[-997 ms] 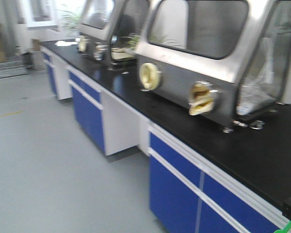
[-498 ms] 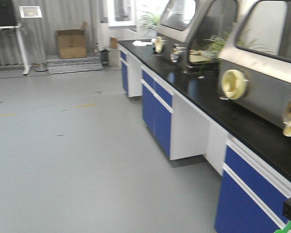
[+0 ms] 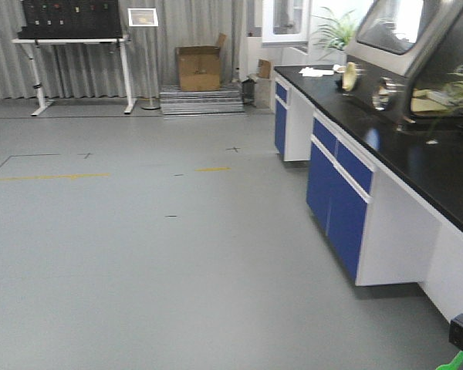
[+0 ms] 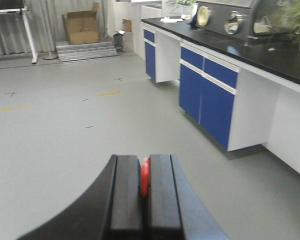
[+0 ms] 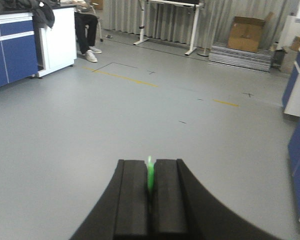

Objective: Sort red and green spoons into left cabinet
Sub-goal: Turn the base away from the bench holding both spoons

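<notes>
Though mostly hidden, red spoon shows as a thin sliver clamped in left gripper, axis along the pads. Green spoon sits likewise in right gripper.

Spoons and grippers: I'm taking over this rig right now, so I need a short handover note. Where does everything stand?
The left gripper is shut on the red spoon.
The right gripper is shut on the green spoon.
The cameras show open floor and two lab benches with blue cabinets.
Done: both spoons are picked up.
Left: get to the left cabinet and place both spoons in it.
</notes>
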Controlling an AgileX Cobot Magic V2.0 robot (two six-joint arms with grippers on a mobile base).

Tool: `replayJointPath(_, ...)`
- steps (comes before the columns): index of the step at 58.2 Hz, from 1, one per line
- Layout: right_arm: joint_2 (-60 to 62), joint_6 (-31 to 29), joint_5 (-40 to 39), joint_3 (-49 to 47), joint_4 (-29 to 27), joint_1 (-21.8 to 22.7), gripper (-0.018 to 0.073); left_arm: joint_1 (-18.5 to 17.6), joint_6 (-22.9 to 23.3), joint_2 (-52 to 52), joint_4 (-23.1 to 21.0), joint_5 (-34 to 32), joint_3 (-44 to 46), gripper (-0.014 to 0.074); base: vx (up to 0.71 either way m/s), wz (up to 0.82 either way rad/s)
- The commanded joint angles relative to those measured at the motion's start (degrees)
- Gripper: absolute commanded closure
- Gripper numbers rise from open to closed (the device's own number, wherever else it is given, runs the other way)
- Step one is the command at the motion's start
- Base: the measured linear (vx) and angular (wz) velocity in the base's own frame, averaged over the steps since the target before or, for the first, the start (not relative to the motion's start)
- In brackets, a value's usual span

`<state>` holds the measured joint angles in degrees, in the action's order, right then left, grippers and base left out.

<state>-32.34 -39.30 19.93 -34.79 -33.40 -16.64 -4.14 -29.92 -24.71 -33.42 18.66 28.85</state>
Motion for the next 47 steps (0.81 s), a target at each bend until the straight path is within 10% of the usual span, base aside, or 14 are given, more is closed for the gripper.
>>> replayJointPath(1, -0.1, -0.2, -3.7, -1.7, -0.9, 0.2, 0.0562, -0.4, 0.1, -0.3, -1.4, -3.8, 1.5, 0.0600, 0.37, 0.28)
replayJointPath(47, -0.1, -0.2, -3.7, -1.7, -0.9, 0.2, 0.0562, -0.4, 0.1, -0.3, -1.4, -3.8, 1.5, 0.0600, 0.49, 0.20)
